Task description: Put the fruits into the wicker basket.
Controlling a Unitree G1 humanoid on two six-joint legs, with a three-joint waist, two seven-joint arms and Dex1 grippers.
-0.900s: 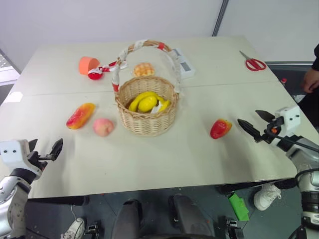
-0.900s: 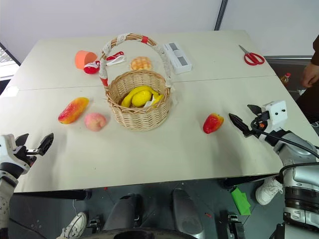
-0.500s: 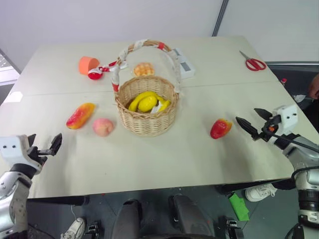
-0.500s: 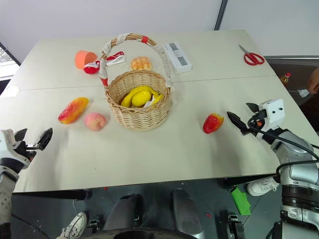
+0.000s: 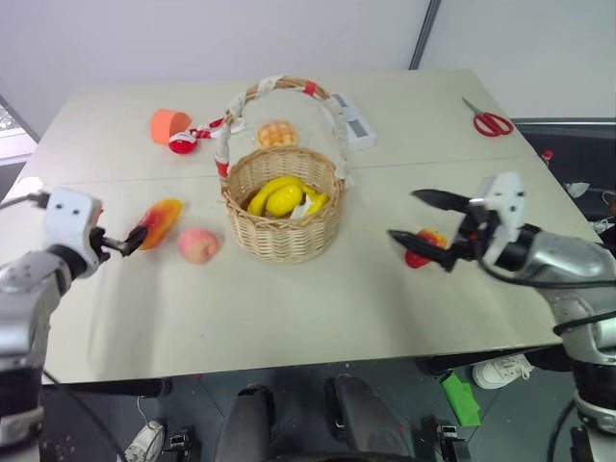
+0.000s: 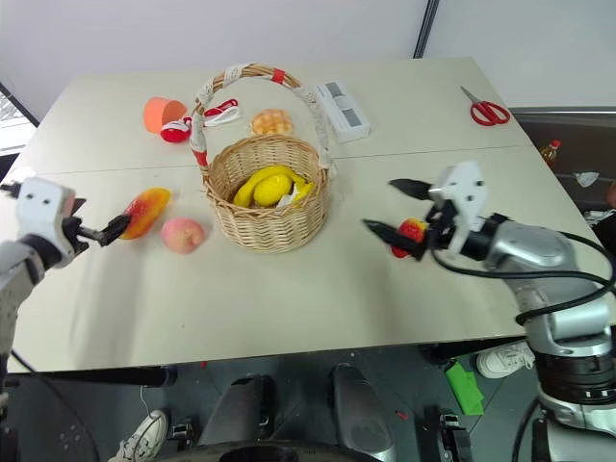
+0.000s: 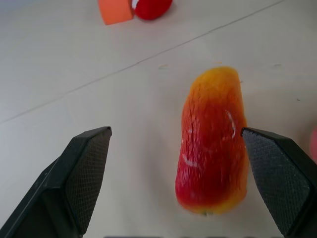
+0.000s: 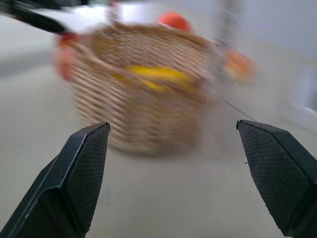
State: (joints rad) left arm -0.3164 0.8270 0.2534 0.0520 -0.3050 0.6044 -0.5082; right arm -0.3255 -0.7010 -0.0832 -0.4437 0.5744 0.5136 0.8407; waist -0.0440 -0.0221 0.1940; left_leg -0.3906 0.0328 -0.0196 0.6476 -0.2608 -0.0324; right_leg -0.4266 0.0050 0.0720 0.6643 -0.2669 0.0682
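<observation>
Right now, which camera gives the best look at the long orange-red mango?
The left wrist view: the mango lies close up between the open left pincer's fingers. Both eye views show it small, lying left of the wicker basket.

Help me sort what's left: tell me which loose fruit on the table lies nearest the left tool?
The long orange-red-yellow mango, lying right at the open left tool; the round pink peach sits nearer the basket.

The desk (image 5: 289,308) is pale beige. The wicker basket (image 5: 283,226) is tan weave, its handle banded white and red, with yellow fruits (image 5: 279,196) inside. At its 9 o'clock lie a pink peach (image 5: 198,244) and a mango (image 7: 214,144) shading orange-yellow to red. The pointed fruit (image 5: 428,243) is red-yellow. Both pincers' fingers (image 7: 84,173) are black with a crosshatched face.
</observation>
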